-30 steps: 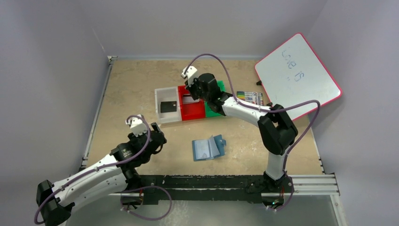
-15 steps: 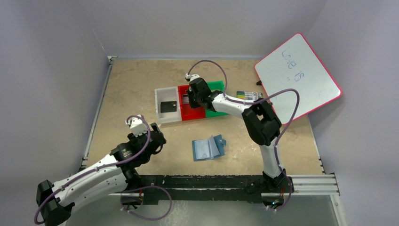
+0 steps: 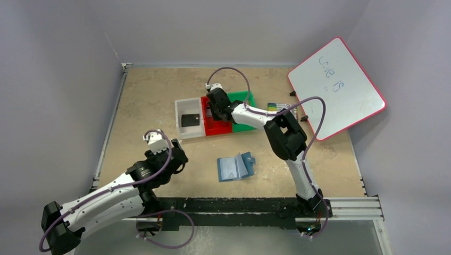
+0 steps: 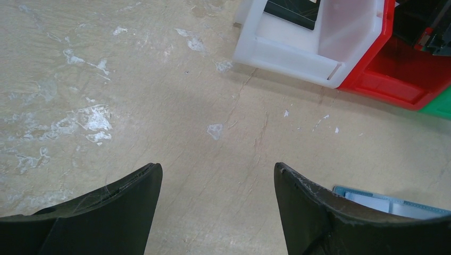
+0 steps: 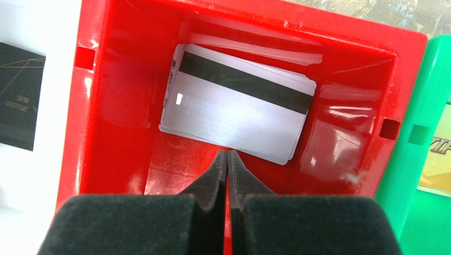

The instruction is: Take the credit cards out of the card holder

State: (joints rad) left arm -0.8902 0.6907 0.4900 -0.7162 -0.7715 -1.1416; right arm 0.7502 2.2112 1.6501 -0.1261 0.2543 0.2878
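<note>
The teal card holder point(image 3: 235, 167) lies open on the table between the arms; its edge shows in the left wrist view point(image 4: 391, 203). A silver credit card point(image 5: 239, 117) with a black stripe lies flat in the red bin point(image 5: 95, 79). A black card point(image 3: 190, 120) lies in the white bin point(image 3: 183, 133). A gold card point(image 5: 439, 159) shows partly in the green bin point(image 5: 409, 175). My right gripper point(image 5: 227, 154) is shut and empty, low over the red bin point(image 3: 215, 126) just short of the silver card. My left gripper point(image 4: 218, 170) is open and empty over bare table, left of the card holder.
A pack of coloured markers point(image 3: 282, 108) lies right of the green bin point(image 3: 245, 98). A whiteboard point(image 3: 336, 87) with a red rim leans at the far right. Walls close the left and back sides.
My right gripper has stayed over the red bin, moving down, while its elbow has folded in toward the bins. The left arm has not moved.
</note>
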